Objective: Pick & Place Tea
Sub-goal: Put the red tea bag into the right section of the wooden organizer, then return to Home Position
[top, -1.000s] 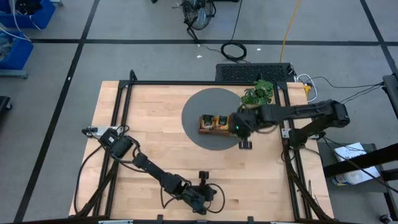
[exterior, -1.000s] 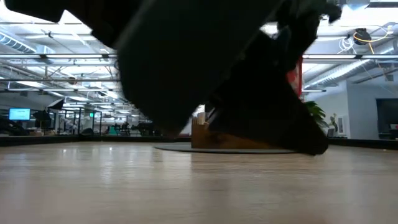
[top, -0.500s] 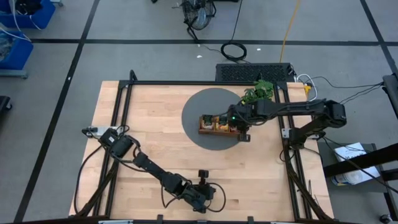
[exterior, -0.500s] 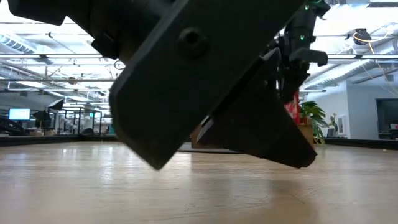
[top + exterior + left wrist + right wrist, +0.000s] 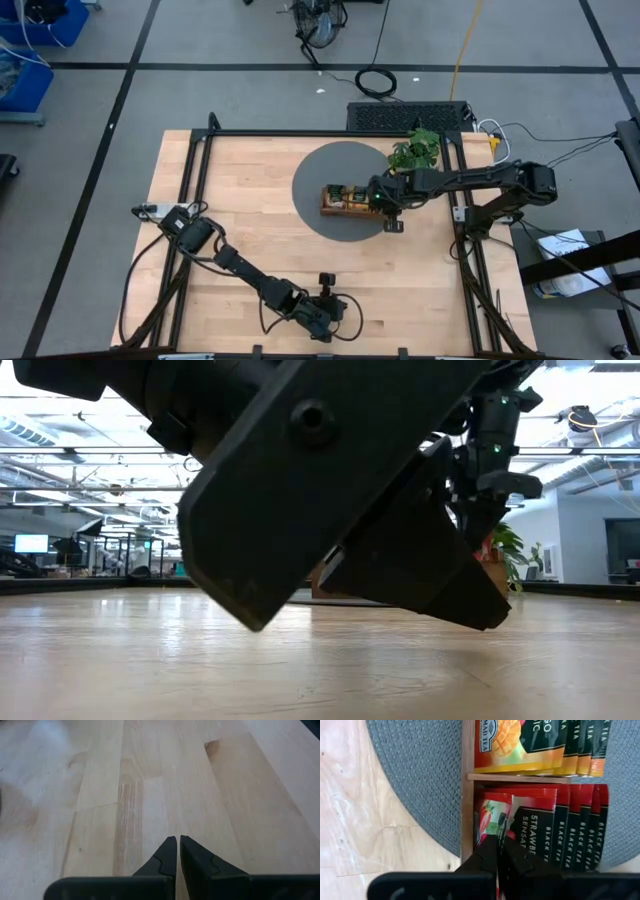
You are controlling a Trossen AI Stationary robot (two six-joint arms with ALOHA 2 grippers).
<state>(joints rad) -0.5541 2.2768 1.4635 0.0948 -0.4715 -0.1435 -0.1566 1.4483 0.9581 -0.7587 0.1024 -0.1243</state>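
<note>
The pale wooden worktop (image 5: 250, 220) carries a round grey mat (image 5: 320, 195) toward its far right corner, and on the mat stands the brown wooden three-compartment tray (image 5: 345, 200). The left gripper (image 5: 325, 310) waits near the worktop's near edge, fingers almost touching and holding nothing. The right gripper (image 5: 383, 200) has swung in from beside the tray a second ago and now hangs over its right end, fingers pressed together on a red strawberry tea packet (image 5: 492, 827) standing first in the red row, beside the orange-yellow mango packets (image 5: 520, 745). Judging by that, the red packet is being placed and release comes next.
</note>
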